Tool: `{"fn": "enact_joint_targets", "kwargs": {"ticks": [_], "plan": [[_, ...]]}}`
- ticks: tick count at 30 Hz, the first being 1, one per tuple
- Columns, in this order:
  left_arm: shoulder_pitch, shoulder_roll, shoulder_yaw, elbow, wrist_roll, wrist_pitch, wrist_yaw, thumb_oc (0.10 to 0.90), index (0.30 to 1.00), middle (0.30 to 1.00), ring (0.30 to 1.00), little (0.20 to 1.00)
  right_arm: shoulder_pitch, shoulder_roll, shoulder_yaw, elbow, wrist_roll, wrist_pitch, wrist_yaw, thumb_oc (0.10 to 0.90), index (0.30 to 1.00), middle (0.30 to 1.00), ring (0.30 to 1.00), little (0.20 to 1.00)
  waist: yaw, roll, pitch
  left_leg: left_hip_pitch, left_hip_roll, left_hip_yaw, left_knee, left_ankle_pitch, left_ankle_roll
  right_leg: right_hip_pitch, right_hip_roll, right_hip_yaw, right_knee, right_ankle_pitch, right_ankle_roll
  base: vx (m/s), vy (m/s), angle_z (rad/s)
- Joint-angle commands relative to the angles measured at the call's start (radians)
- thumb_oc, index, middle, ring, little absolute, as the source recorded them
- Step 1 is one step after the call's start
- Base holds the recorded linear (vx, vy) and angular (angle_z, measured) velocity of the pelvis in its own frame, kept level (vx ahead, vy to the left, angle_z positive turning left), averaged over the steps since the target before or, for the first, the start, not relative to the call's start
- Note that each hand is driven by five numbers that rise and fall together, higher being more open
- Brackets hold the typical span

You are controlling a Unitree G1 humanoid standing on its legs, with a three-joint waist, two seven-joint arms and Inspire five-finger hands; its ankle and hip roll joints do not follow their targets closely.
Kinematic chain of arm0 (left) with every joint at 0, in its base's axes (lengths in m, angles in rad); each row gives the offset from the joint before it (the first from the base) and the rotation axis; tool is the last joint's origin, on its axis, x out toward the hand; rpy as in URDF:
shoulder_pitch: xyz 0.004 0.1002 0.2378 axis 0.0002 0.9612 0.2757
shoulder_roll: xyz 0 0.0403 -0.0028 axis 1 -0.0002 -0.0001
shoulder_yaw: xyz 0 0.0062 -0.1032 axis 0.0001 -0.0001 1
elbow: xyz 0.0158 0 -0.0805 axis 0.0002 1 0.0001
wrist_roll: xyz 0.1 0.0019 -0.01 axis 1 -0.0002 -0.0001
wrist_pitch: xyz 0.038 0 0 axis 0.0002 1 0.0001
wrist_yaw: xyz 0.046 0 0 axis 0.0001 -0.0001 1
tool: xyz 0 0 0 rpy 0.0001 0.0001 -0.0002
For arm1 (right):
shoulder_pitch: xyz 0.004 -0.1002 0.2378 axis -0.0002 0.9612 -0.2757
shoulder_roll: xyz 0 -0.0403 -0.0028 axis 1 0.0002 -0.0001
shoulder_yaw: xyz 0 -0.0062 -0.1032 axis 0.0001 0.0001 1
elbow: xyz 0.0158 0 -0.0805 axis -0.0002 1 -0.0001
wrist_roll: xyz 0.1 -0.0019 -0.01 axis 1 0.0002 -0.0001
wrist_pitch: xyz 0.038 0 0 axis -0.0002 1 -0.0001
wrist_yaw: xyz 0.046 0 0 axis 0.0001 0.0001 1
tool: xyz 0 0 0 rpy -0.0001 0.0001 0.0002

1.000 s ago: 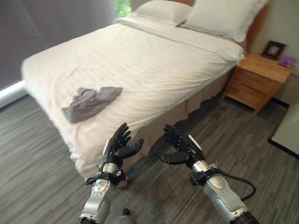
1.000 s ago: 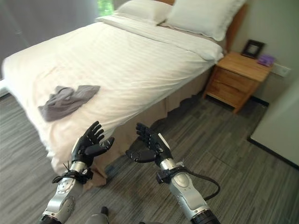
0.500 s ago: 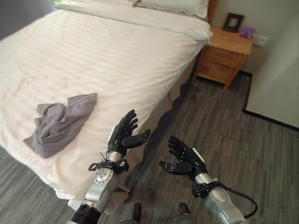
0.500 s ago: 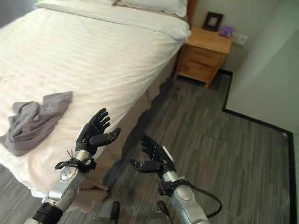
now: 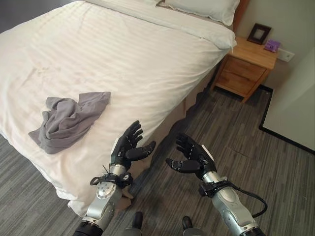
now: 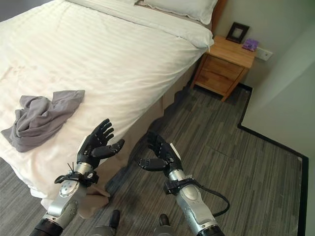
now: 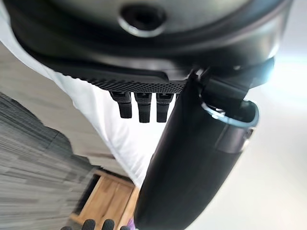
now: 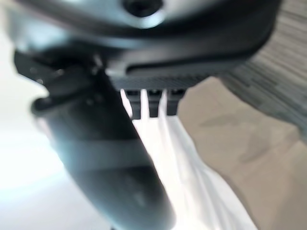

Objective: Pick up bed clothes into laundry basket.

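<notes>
The bed (image 5: pixel 147 54) runs out of the head views at the top and left, so its pillow (image 5: pixel 202 7) is cut off. What the small picture frame (image 5: pixel 259 33) on the nightstand (image 5: pixel 246 69) holds is too small to tell. The right hand (image 8: pixel 105 158) in its wrist view is a blur.

Two dark hands, left hand (image 5: pixel 127 149) and right hand (image 5: pixel 193 160), on silver-grey forearms with black wrist collars, lower centre.
</notes>
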Motion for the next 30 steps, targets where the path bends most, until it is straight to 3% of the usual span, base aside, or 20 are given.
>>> {"fn": "enact_joint_targets", "kwargs": {"ticks": [1, 3, 4, 7, 10, 12, 13, 15, 16, 18, 19, 20, 21, 22, 23, 25, 27, 28, 30], "plan": [[-0.038, 0.037, 0.084, -0.136, -0.001, -0.12, 0.009, 0.8, 0.9, 0.9, 0.9, 0.9, -0.073, -0.014, 0.002, -0.133, 0.042, -0.118, 0.037, 0.8, 0.9, 0.9, 0.9, 0.9, 0.041, -0.05, -0.067, -0.048, 0.041, -0.07, 0.091, -0.062, -0.066, -0.018, 0.008, 0.089, 0.043, -0.029, -0.012, -0.02, -0.349, 0.73], [-0.024, 0.014, 0.09, -0.146, 0.001, -0.133, 0.028, 0.8, 0.9, 0.9, 0.9, 0.9, -0.078, -0.021, 0.019, -0.121, 0.051, -0.119, 0.046, 0.8, 0.9, 0.9, 0.9, 0.9, 0.048, -0.048, -0.054, -0.082, 0.078, -0.059, 0.065, 0.004, -0.101, 0.004, 0.029, 0.038, 0.004, -0.033, -0.03, -0.1, -0.336, 0.88], [-0.021, 0.005, 0.084, -0.151, 0.007, -0.132, 0.035, 0.8, 0.9, 0.9, 0.9, 0.9, -0.089, -0.035, 0.029, -0.107, 0.047, -0.113, 0.042, 0.8, 0.9, 0.9, 0.9, 0.9, 0.037, -0.052, -0.041, -0.108, 0.085, -0.009, 0.073, 0.018, -0.1, 0.004, 0.024, -0.003, 0.013, -0.032, -0.033, -0.18, -0.239, 0.87], [0.017, -0.01, 0.075, -0.134, 0.002, -0.112, 0.013, 0.8, 0.9, 0.9, 0.9, 0.9, -0.095, -0.073, 0.028, -0.128, -0.006, -0.103, 0.036, 0.8, 0.9, 0.9, 0.9, 0.9, -0.005, -0.082, -0.026, -0.085, 0.098, 0.233, 0.204, -0.064, -0.059, -0.007, 0.001, -0.092, 0.021, -0.007, -0.044, -0.23, -0.225, 1.22], [0.044, 0.002, 0.066, -0.126, 0.015, -0.079, -0.022, 0.8, 0.9, 0.9, 0.9, 0.9, -0.039, -0.062, -0.004, -0.154, 0.022, -0.104, 0.045, 0.8, 0.9, 0.9, 0.9, 0.9, -0.051, -0.088, -0.056, -0.021, 0.074, 0.328, 0.312, -0.108, -0.045, -0.036, 0.0, -0.169, 0.006, 0.033, -0.057, -0.2, -0.187, 1.07], [0.044, 0.003, 0.062, -0.125, 0.019, -0.076, -0.025, 0.8, 0.9, 0.9, 0.9, 0.9, -0.01, -0.054, -0.015, -0.159, 0.028, -0.105, 0.048, 0.8, 0.9, 0.9, 0.9, 0.9, -0.072, -0.084, -0.07, 0.011, 0.062, 0.349, 0.324, -0.12, -0.044, -0.047, 0.005, -0.19, 0.006, 0.04, -0.058, -0.15, -0.04, 0.63], [0.03, 0.002, 0.051, -0.124, 0.033, -0.074, -0.023, 0.8, 0.9, 0.9, 0.9, 0.9, 0.051, -0.046, -0.042, -0.167, 0.033, -0.108, 0.049, 0.8, 0.9, 0.9, 0.9, 0.9, -0.123, -0.064, -0.089, 0.08, 0.042, 0.361, 0.327, -0.125, -0.052, -0.077, 0.021, -0.231, 0.009, 0.057, -0.06, -0.18, -0.033, 0.9], [0.017, -0.002, 0.046, -0.124, 0.047, -0.076, -0.016, 0.8, 0.9, 0.9, 0.9, 0.9, 0.07, -0.042, -0.048, -0.167, 0.033, -0.105, 0.049, 0.8, 0.9, 0.9, 0.9, 0.9, -0.147, -0.044, -0.095, 0.118, 0.024, 0.34, 0.285, -0.138, -0.055, -0.095, 0.038, -0.246, 0.016, 0.062, -0.056, -0.19, 0.015, 1.24], [-0.017, 0.0, 0.04, -0.129, 0.071, -0.088, -0.006, 0.8, 0.9, 0.9, 0.9, 0.9, 0.097, -0.034, -0.055, -0.158, 0.031, -0.102, 0.056, 0.8, 0.9, 0.9, 0.9, 0.9, -0.186, -0.022, -0.099, 0.156, -0.003, 0.332, 0.139, -0.203, -0.017, -0.154, 0.058, -0.253, 0.037, 0.083, -0.041, -0.2, 0.039, 0.85], [-0.044, 0.001, 0.026, -0.129, 0.087, -0.096, -0.003, 0.8, 0.9, 0.9, 0.9, 0.9, 0.108, -0.042, -0.069, -0.157, 0.021, -0.107, 0.057, 0.8, 0.9, 0.9, 0.9, 0.9, -0.203, -0.018, -0.097, 0.168, -0.008, 0.317, 0.084, -0.22, 0.002, -0.183, 0.054, -0.253, 0.042, 0.098, -0.03, -0.27, 0.064, 1.03], [-0.071, 0.006, 0.016, -0.139, 0.096, -0.101, -0.002, 0.8, 0.9, 0.9, 0.9, 0.9, 0.115, -0.038, -0.081, -0.155, 0.008, -0.111, 0.052, 0.8, 0.9, 0.9, 0.9, 0.9, -0.21, -0.021, -0.076, 0.168, -0.031, 0.269, 0.02, -0.226, 0.033, -0.256, 0.057, -0.227, 0.079, 0.138, -0.01, -0.31, 0.072, 0.56], [-0.072, 0.006, 0.016, -0.139, 0.096, -0.101, -0.002, 0.8, 0.9, 0.9, 0.9, 0.9, 0.114, -0.037, -0.082, -0.155, 0.008, -0.111, 0.052, 0.8, 0.9, 0.9, 0.9, 0.9, -0.209, -0.021, -0.077, 0.169, -0.031, 0.269, 0.016, -0.224, 0.034, -0.259, 0.057, -0.226, 0.081, 0.137, -0.009, -0.45, 0.114, -0.16], [-0.069, 0.01, 0.008, -0.136, 0.09, -0.105, -0.006, 0.8, 0.9, 0.9, 0.9, 0.9, 0.095, -0.025, -0.082, -0.137, -0.015, -0.112, 0.037, 0.8, 0.9, 0.9, 0.9, 0.9, -0.218, -0.026, -0.037, 0.159, -0.035, 0.254, -0.004, -0.205, 0.048, -0.319, 0.058, -0.17, 0.134, 0.202, 0.036, -0.36, 0.091, -0.14], [-0.07, 0.015, 0.003, -0.127, 0.083, -0.107, -0.011, 0.8, 0.9, 0.9, 0.9, 0.9, 0.084, -0.019, -0.079, -0.137, -0.013, -0.113, 0.033, 0.8, 0.9, 0.9, 0.9, 0.9, -0.223, -0.024, -0.025, 0.142, -0.033, 0.247, 0.007, -0.194, 0.052, -0.34, 0.07, -0.089, 0.16, 0.206, 0.058, -0.58, 0.113, -0.14], [-0.051, 0.015, -0.009, -0.085, 0.061, -0.094, -0.028, 0.8, 0.9, 0.9, 0.9, 0.9, 0.078, -0.001, -0.071, -0.143, 0.016, -0.111, 0.045, 0.8, 0.9, 0.9, 0.9, 0.9, -0.215, -0.006, -0.011, 0.106, -0.026, 0.221, 0.015, -0.167, 0.059, -0.311, 0.095, 0.046, 0.237, 0.144, 0.053, -0.43, 0.024, -0.26], [-0.01, 0.033, 0.021, -0.098, 0.059, -0.08, -0.039, 0.8, 0.9, 0.9, 0.9, 0.9, 0.078, 0.003, -0.054, -0.141, 0.006, -0.102, 0.056, 0.8, 0.9, 0.9, 0.9, 0.9, -0.177, 0.014, -0.009, 0.088, -0.005, 0.238, 0.007, -0.145, 0.055, -0.267, 0.014, -0.033, 0.25, 0.095, 0.021, -0.29, -0.04, 0.12], [0.012, 0.039, 0.032, -0.1, 0.053, -0.077, -0.047, 0.8, 0.9, 0.9, 0.9, 0.9, 0.079, 0.005, -0.049, -0.141, 0.004, -0.1, 0.058, 0.8, 0.9, 0.9, 0.9, 0.9, -0.171, 0.016, -0.015, 0.082, -0.004, 0.24, 0.001, -0.136, 0.053, -0.243, -0.01, -0.052, 0.221, 0.094, 0.015, -0.13, -0.059, 0.02], [0.051, 0.035, 0.066, -0.113, 0.051, -0.078, -0.044, 0.8, 0.9, 0.9, 0.9, 0.9, 0.086, 0.016, -0.044, -0.138, -0.01, -0.097, 0.054, 0.8, 0.9, 0.9, 0.9, 0.9, -0.132, -0.001, -0.043, 0.073, -0.037, 0.248, -0.002, -0.134, 0.048, -0.162, -0.057, -0.108, 0.058, 0.094, 0.023, -0.14, -0.066, -0.23], [0.073, 0.024, 0.084, -0.112, 0.039, -0.087, -0.026, 0.8, 0.9, 0.9, 0.9, 0.9, 0.043, 0.017, -0.006, -0.09, 0.007, -0.088, 0.056, 0.8, 0.9, 0.9, 0.9, 0.9, -0.114, 0.004, -0.057, 0.066, -0.038, 0.259, 0.009, -0.131, 0.049, -0.171, -0.036, -0.084, 0.069, 0.099, 0.033, -0.11, -0.034, -0.23]]}}
